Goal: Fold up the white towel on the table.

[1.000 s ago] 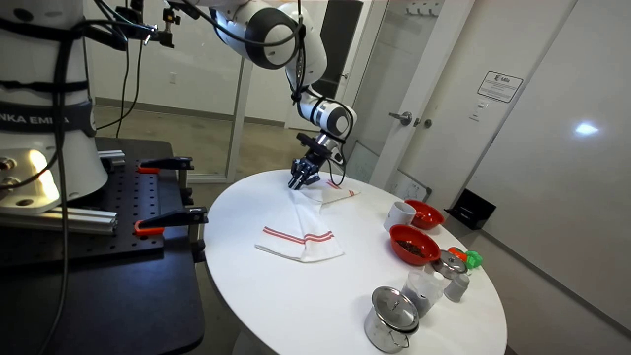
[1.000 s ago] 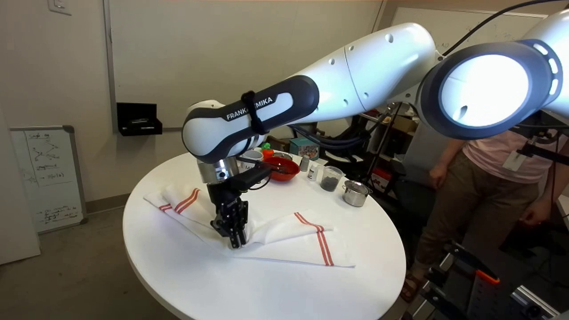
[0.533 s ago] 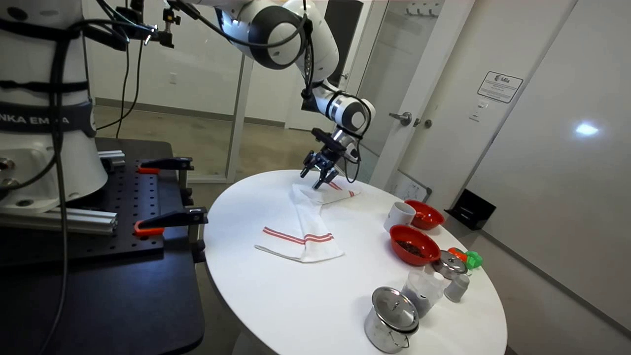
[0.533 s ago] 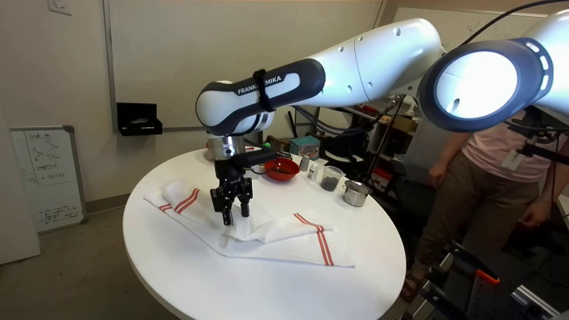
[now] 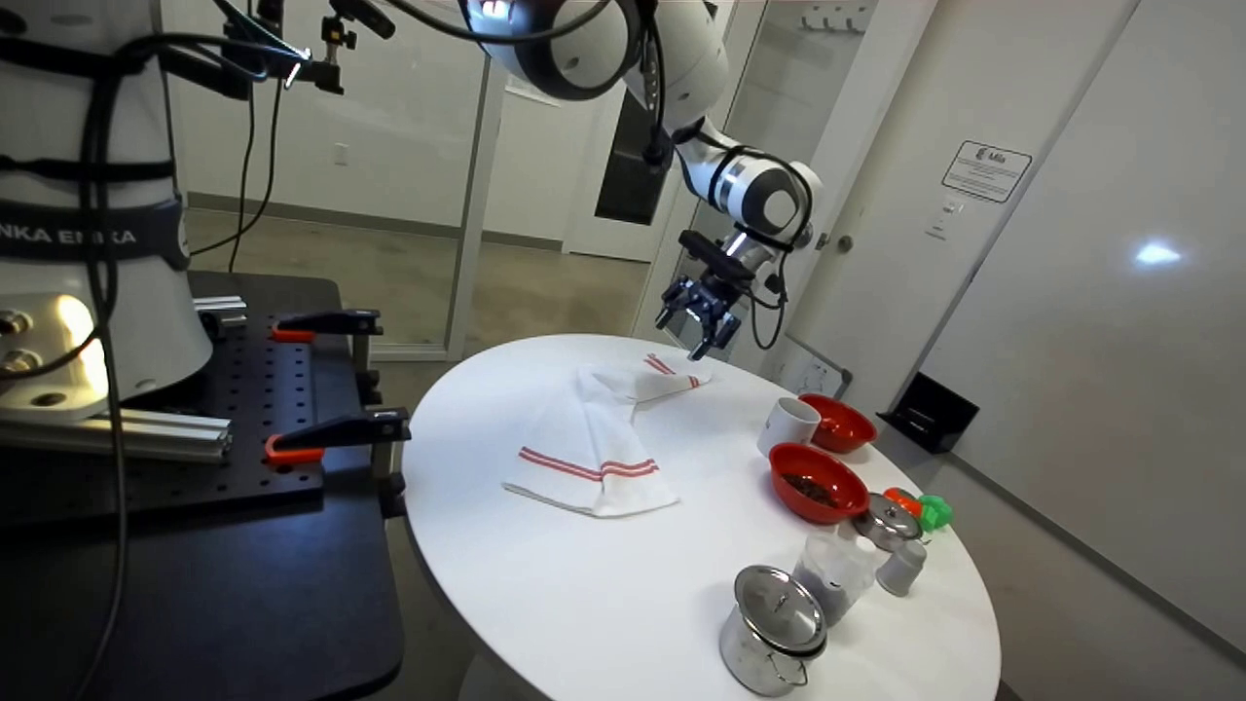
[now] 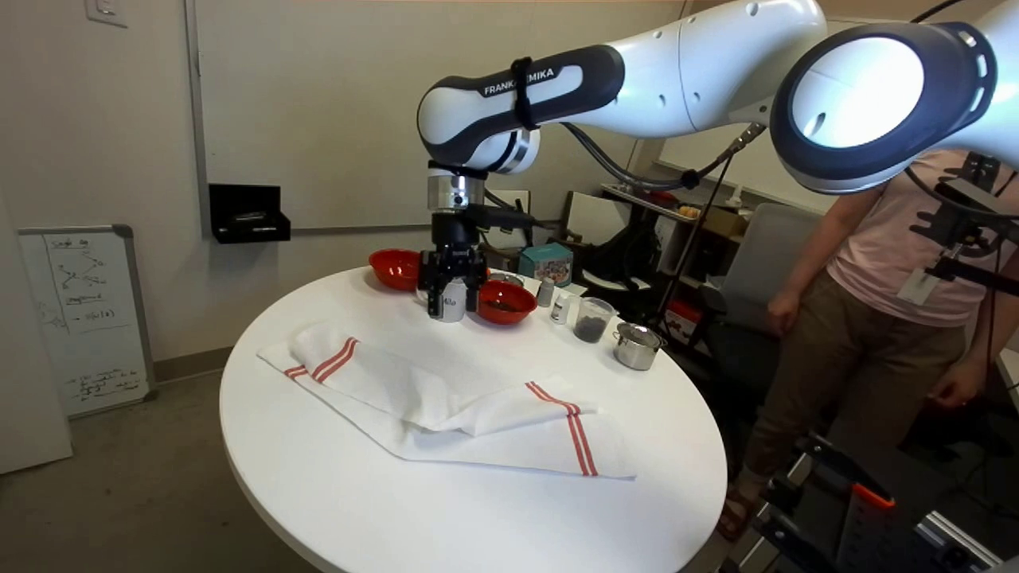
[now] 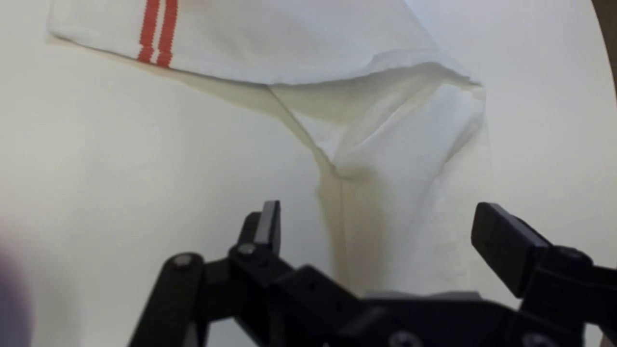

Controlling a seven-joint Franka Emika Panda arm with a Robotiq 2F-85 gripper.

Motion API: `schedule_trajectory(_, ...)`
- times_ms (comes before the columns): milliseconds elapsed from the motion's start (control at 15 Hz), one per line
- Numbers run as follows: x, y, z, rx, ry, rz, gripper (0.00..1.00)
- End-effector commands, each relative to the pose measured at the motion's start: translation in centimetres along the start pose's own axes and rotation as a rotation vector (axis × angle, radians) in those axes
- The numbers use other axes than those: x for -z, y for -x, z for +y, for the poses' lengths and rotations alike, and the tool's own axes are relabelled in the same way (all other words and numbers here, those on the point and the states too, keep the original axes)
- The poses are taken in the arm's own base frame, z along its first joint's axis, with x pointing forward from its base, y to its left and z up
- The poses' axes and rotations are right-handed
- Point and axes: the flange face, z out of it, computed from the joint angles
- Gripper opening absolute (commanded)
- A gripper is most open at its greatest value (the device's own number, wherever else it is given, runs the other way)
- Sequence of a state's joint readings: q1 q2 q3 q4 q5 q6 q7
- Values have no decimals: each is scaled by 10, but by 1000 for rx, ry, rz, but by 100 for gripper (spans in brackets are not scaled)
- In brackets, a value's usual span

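Note:
The white towel (image 5: pixel 605 428) lies loosely creased on the round table, with red double stripes near both ends. It bends at the middle, and part of its long side is folded over unevenly, as the towel (image 6: pixel 382 382) shows in an exterior view. My gripper (image 5: pixel 678 339) hangs above the table, clear of the cloth. Seen in an exterior view, the gripper (image 6: pixel 453 313) is in front of the white mug. In the wrist view the gripper (image 7: pixel 376 212) stands wide with nothing between its fingers, and the towel's crumpled bend (image 7: pixel 409 130) shows beyond them.
A white mug (image 5: pixel 788 425), two red bowls (image 5: pixel 820 484) (image 5: pixel 839 424), a lidded metal pot (image 5: pixel 774 633), a clear container (image 5: pixel 835 576), a grey cup (image 5: pixel 902 569) and orange and green toy pieces (image 5: pixel 934 513) line one side of the table (image 5: pixel 545 584).
One second ago the gripper was low at the towel's middle with its fingers together. Since then it has opened, risen and moved off toward the mug and bowls, leaving the cloth lying there.

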State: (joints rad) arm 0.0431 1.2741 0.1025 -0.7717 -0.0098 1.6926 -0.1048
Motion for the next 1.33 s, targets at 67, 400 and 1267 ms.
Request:
schedule_trajectory(67, 20, 19, 33, 6, 24, -18, 100)
schedule_trajectory(400, 7, 30, 73, -196, -11, 0, 100)
schedule_trajectory(1267, -23, 107, 133, -670, -10, 108, 100)
